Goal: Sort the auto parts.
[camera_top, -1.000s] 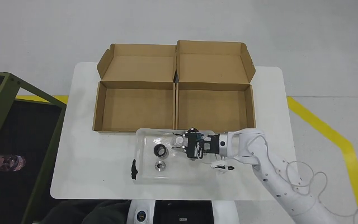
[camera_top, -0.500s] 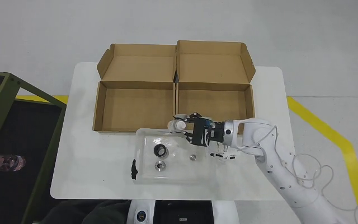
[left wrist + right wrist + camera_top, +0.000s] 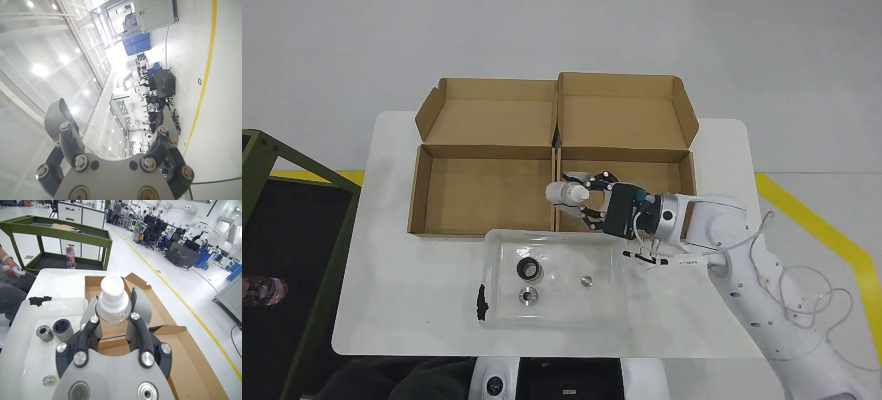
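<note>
Early going — the right tool is clamped on a white stepped part, held roughly above where the left box and right box meet. Both look empty. Three metal parts lie in the clear tray. The left tool gapes, holding nothing.
</note>
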{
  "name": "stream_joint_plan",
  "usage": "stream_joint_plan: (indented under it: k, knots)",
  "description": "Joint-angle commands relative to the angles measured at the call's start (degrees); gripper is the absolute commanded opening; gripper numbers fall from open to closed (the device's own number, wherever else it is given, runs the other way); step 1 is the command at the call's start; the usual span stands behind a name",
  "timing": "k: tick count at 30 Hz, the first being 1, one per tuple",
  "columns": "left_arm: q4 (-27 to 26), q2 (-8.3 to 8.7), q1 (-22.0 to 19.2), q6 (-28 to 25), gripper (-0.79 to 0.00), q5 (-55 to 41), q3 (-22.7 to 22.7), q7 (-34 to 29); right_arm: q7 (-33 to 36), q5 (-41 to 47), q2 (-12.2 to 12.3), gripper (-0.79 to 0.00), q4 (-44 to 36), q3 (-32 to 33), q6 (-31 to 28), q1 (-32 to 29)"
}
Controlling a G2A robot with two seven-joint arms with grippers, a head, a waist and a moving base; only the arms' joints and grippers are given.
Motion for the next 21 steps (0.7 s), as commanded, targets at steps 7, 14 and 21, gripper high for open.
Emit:
stream_joint_plan:
  k: [7,14,21]
  knots:
    - [0.0,0.00,0.0,0.0,0.000,0.0,0.0,0.0,-4.2,-0.1,-0.3,-0.785,1.7,0.1,0.5,0.8]
    - [0.0,0.00,0.0,0.0,0.000,0.0,0.0,0.0,-7.6,2.2,-1.1,-0.785,9.5,-1.3,0.0,2.4]
    - [0.0,0.00,0.0,0.0,0.000,0.0,0.0,0.0,-6.3,1.8,-2.0,-0.785,18.8,-3.6,-1.1,6.5]
